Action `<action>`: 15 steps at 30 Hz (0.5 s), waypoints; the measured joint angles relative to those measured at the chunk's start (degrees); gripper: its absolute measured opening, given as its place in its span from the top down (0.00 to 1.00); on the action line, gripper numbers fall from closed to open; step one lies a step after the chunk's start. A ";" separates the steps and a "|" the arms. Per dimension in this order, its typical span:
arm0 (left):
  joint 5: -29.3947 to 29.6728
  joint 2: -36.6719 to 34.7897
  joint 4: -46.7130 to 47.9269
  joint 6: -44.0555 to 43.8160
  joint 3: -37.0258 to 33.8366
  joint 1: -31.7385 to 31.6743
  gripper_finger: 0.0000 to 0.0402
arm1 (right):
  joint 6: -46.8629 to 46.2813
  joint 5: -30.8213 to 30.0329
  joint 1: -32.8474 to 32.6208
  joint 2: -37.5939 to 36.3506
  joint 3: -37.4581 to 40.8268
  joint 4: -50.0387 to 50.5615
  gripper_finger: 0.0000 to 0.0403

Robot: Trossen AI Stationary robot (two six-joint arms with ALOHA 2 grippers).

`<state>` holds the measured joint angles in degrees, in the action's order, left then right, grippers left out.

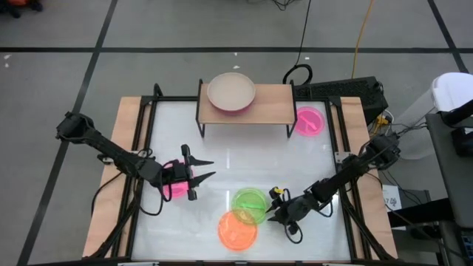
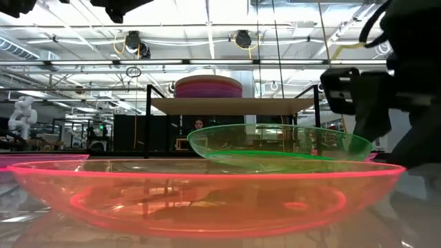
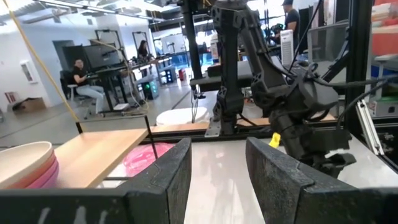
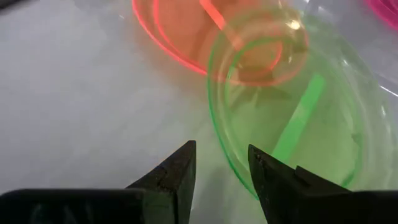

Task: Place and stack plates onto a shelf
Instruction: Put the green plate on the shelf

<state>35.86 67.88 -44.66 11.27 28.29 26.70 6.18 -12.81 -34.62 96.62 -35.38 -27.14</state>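
On the table (image 1: 229,159): two pink plates (image 1: 310,121), one green (image 1: 249,201), one orange (image 1: 237,230).

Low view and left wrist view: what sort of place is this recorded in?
Probably a robotics lab or open workshop. The ceiling is bare beams and ducts, a white robot stands in the background, and a person sits at a desk on the open floor.

Shelf (image 1: 273,97), far centre: right half bare, left half blocked by plate stack (image 1: 231,91). Counter (image 1: 236,159) centre: free passage for me. Near centre: green plate (image 1: 249,201) overlapping orange plate (image 1: 237,230), obstructing.
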 joint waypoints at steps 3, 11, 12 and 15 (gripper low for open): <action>0.00 0.00 0.08 0.00 0.00 0.00 0.60 | -0.79 -2.19 0.00 0.89 0.00 -0.35 0.68; 0.04 0.00 0.08 0.13 0.00 -0.05 0.60 | 1.00 -6.67 0.01 1.18 0.02 0.43 0.76; 0.04 0.00 0.08 0.12 0.00 -0.07 0.60 | 1.00 -6.69 0.01 1.18 0.02 0.42 0.80; 0.04 0.00 0.10 0.11 0.00 -0.04 0.60 | 0.75 -6.66 0.00 1.18 0.04 0.42 0.93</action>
<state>35.90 67.88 -44.56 11.38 28.29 26.65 6.93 -19.47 -34.62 97.80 -35.33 -26.71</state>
